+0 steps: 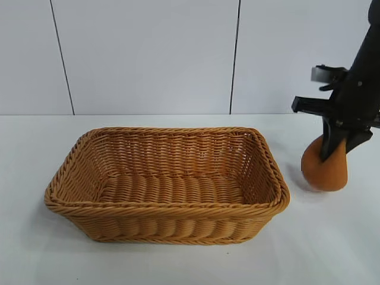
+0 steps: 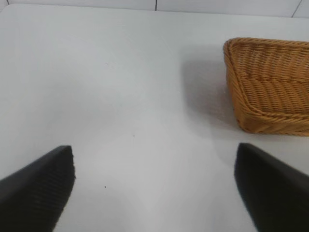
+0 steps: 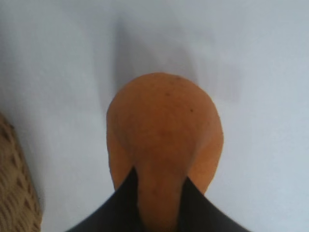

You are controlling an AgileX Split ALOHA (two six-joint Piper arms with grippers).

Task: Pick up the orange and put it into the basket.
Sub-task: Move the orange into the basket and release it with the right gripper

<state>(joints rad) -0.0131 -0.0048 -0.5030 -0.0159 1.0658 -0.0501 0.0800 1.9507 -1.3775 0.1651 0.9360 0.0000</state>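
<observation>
The orange [image 1: 325,166] is a dull orange-brown lumpy fruit to the right of the basket [image 1: 166,205], low over the white table. My right gripper [image 1: 333,148] is shut on the orange's top knob. In the right wrist view the orange [image 3: 164,121] fills the middle, with the black fingers [image 3: 120,208] pinching its narrow top from both sides. The wicker basket stands at the middle of the table with nothing in it. My left gripper [image 2: 154,188] is open and holds nothing, over bare table, with the basket's corner [image 2: 270,92] off to one side.
The white table [image 1: 332,237] runs out to all sides. A white panelled wall [image 1: 148,53] stands behind it. A strip of the basket's wall [image 3: 14,193] shows beside the orange in the right wrist view.
</observation>
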